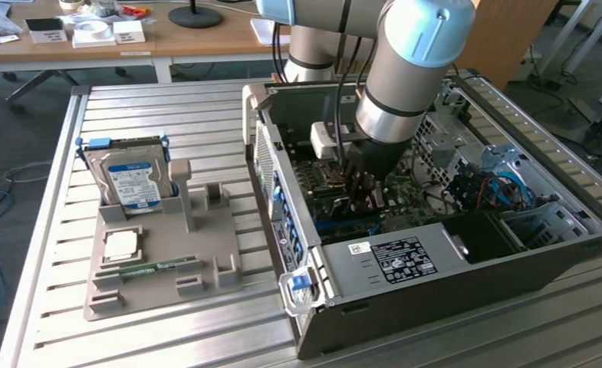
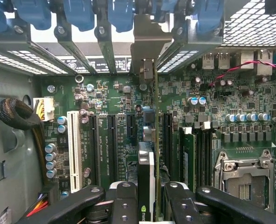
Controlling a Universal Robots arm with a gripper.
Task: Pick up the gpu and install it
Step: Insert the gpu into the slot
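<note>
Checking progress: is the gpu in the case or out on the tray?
In the case: the end effector grips the gpu edge-on over the motherboard. Fully seated: cannot tell.

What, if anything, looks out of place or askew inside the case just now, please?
Nothing stands out. The gpu stands edge-on and straight in the gripper, in line with the motherboard slots, its bracket at the rear openings. No loose or damaged parts show; whether it is seated I cannot tell.
</note>
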